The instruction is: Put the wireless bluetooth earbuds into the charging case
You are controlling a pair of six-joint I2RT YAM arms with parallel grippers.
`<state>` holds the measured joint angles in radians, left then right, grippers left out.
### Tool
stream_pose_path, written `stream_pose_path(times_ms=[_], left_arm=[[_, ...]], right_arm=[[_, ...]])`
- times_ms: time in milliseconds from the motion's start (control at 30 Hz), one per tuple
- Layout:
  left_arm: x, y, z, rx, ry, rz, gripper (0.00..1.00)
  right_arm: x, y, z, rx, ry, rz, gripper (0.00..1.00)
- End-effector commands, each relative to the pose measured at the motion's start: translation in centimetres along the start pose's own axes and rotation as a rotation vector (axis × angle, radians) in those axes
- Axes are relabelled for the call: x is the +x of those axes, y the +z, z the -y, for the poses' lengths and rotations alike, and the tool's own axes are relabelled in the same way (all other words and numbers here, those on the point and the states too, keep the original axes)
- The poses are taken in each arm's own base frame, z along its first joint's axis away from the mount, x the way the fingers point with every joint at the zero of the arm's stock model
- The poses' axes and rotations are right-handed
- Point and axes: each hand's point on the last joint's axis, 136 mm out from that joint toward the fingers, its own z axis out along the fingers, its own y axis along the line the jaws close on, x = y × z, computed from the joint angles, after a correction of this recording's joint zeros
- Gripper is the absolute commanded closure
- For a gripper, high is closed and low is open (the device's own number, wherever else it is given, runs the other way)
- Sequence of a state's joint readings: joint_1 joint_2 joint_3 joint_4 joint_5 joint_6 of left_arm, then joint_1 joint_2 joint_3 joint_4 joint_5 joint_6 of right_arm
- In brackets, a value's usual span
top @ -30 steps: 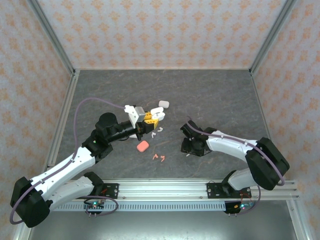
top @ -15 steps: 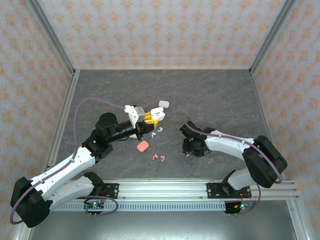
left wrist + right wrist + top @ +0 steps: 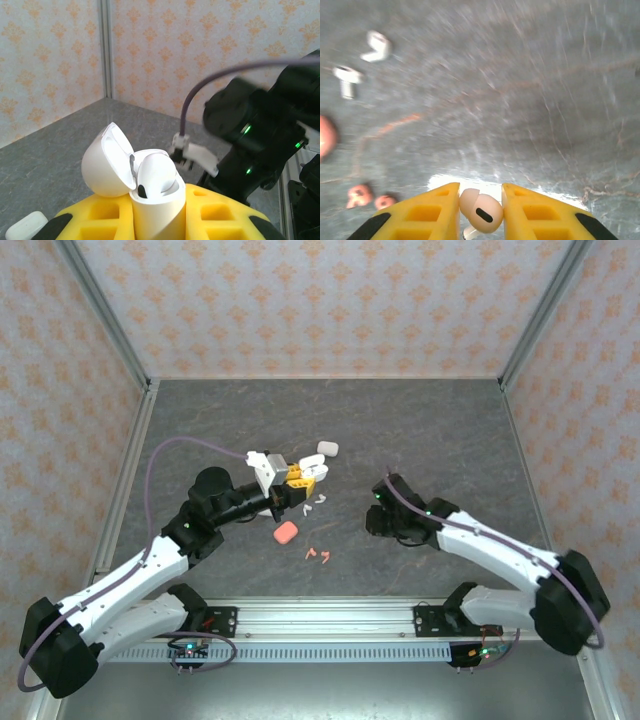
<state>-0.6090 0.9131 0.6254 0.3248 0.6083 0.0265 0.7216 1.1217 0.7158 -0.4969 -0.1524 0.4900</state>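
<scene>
- Left claw (image 3: 157, 220) is clamped tight on an open white case (image 3: 154, 207), with a yellow finger on either side of its base.
- That case's lid (image 3: 107, 162) is swung back to the left in the left wrist view. One white earbud (image 3: 157, 172) sits inside the base, its rounded head poking above the rim.
- Right claw (image 3: 480, 197) is closed on a second white earbud (image 3: 481, 214), pinched between its yellow fingers (image 3: 437, 207). This earbud is not in any case.
- A closed white case (image 3: 327, 448) lies on the grey table (image 3: 430, 430), just beyond the left claw.
- A closed pink case (image 3: 286, 532) lies on the near side of the left claw.
- Two pink earbuds (image 3: 318, 554) lie loose together just beside the pink case, toward the arm bases.
- A few white earbuds (image 3: 315, 502) lie loose on the table, close by the left claw and well apart from the right one.
</scene>
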Motion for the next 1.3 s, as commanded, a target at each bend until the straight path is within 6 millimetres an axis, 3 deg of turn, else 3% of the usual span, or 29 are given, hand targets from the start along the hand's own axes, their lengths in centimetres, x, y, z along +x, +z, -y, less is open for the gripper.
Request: stream_pose_path(times_ms=[0,267,533,667,800,1267], left_arm=[[-1.1,-0.1,0.4,0.008,0.014,0.052,1.0],[-1.6,0.4,1.0,0.062,-0.005,0.066,1.0],[-2.0,0.9,2.1,0.142,-0.025,0.062,1.0],[-2.2,1.1,2.2,0.153,-0.033,0.067,1.0],[-2.5,1.1,2.3,0.161,-0.039,0.076,1.0],[-2.4,1.2,2.3,0.16,-0.038,0.07,1.0]], right_arm=[[-3.8,-4.0,-2.9,-0.11,-0.125,0.173,0.75],[-8.3,-13.1,-8.9,-0.365,-0.369,0.431,0.75],[-10.5,-19.0,-14.1,-0.553,-0.573,0.588,0.75],[-10.7,-19.5,-15.6,-0.584,-0.649,0.595,0.75],[-10.9,-18.7,-16.3,-0.573,-0.679,0.578,0.75],[-10.9,-16.5,-17.0,-0.531,-0.723,0.535,0.75]])
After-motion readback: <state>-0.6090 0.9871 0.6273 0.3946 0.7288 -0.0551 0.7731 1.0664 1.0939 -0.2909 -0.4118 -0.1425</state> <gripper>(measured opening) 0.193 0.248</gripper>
